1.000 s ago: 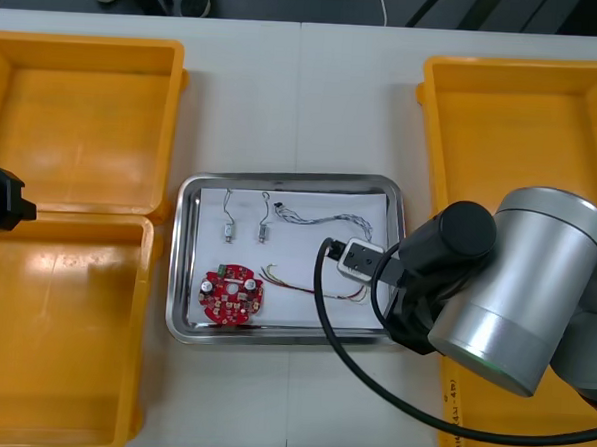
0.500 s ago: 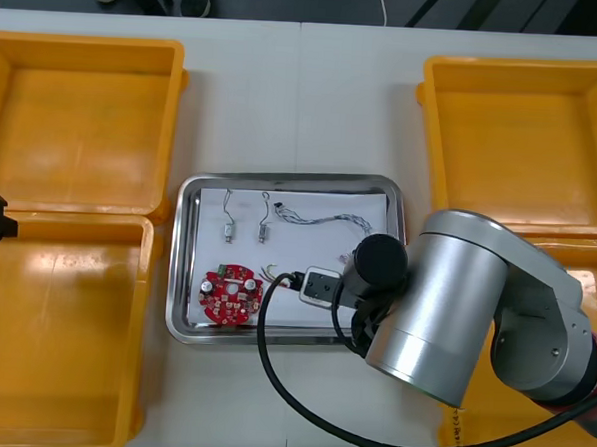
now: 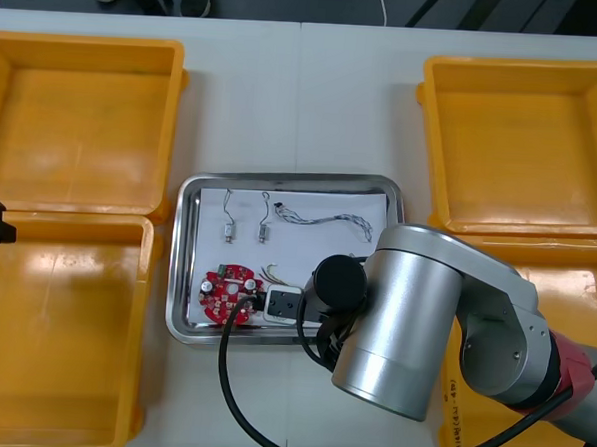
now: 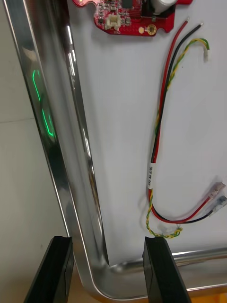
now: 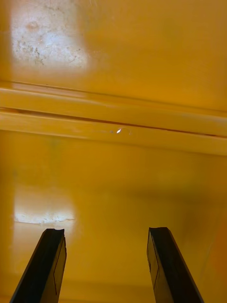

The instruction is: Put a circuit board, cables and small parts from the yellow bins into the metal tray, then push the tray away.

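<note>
Well — shiny metal tray [image 3: 180, 267], white inside

Place: a robotics lab bench set up for electronics kitting.
Bench: a light table [image 3: 305, 94] with yellow bins [image 3: 83, 122] at both sides.
Work: a metal tray [image 3: 180, 267] holding a round red circuit board [image 3: 230, 292] and loose cables [image 3: 329, 220].
Machine: a silver robot arm [image 3: 414, 320] over the tray.
</note>
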